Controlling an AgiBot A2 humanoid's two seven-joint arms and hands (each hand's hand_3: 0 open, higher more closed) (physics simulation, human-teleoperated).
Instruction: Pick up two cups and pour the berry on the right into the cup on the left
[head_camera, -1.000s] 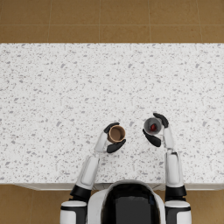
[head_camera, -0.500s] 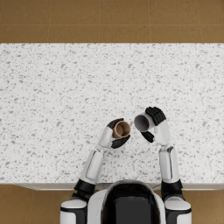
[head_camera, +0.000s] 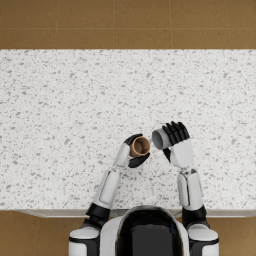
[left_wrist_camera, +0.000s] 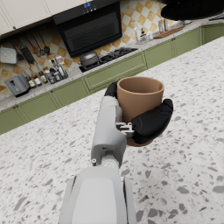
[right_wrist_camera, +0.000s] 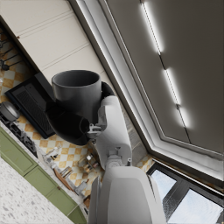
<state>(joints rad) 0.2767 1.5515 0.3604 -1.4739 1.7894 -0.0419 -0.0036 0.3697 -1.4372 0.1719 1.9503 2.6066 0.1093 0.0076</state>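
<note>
In the head view I have both hands over the speckled table (head_camera: 60, 110), just below the frame's centre. My left hand (head_camera: 133, 152) grips the brown cup (head_camera: 140, 146); fingers wrap its wall from both sides. The cup stands upright with its mouth open to the camera. In the left wrist view the same hand (left_wrist_camera: 146, 122) holds the brown cup (left_wrist_camera: 139, 105) at mid-frame, rim level; only part of the inside of the cup is visible from this angle.

My right hand (head_camera: 175, 140) grasps the grey cup (head_camera: 161, 138), just right of centre in the head view. This cup is tipped onto its side, with its mouth turned toward the brown cup. The two rims lie just beside each other; I cannot tell whether they touch. In the right wrist view the hand (right_wrist_camera: 72, 122) clamps the grey cup (right_wrist_camera: 78, 94) in the upper left of the frame, against a background of ceiling and wall cabinets.

I cannot see the berry in any view, so I cannot tell which cup holds it.

A brown floor (head_camera: 125, 22) fills the top band of the head view.
</note>
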